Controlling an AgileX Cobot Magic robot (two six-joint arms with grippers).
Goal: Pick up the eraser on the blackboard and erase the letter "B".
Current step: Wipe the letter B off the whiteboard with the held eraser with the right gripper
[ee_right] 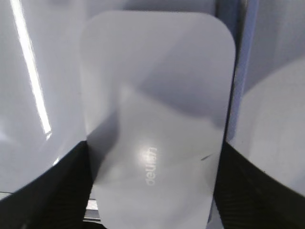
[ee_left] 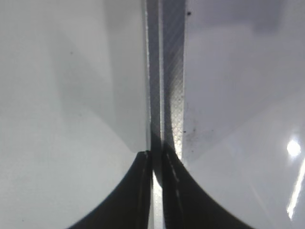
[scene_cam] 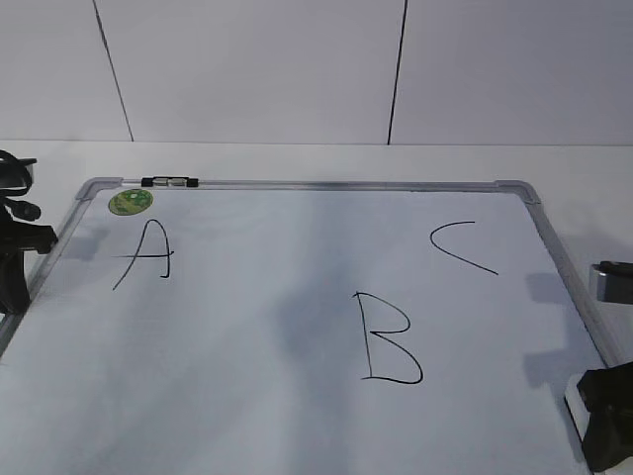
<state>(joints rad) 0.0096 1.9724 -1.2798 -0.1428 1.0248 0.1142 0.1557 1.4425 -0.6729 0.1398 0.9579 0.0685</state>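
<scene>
The blackboard (scene_cam: 297, 416) lies flat, a white dry-erase board with a silver-grey frame. The letter "B" (scene_cam: 389, 339) is drawn in black right of its middle. The eraser (ee_right: 157, 95), a white glossy block with grey lettering, sits between my right gripper's (ee_right: 153, 191) jaws, which press on its long sides. In the exterior view the eraser (scene_cam: 613, 280) shows at the right edge, raised above the board's right rail, with the right gripper partly covering it. My left gripper (ee_left: 156, 155) is shut and empty over the board's left rail (ee_left: 164, 71); in the exterior view it (scene_cam: 22, 239) is at the far left.
An "A" (scene_cam: 146, 255) is drawn at the left and a "C" (scene_cam: 460, 245) at the upper right. A round green sticker (scene_cam: 131, 202) and a small black-and-silver marker (scene_cam: 170, 182) are at the board's top left. A white wall stands behind the table.
</scene>
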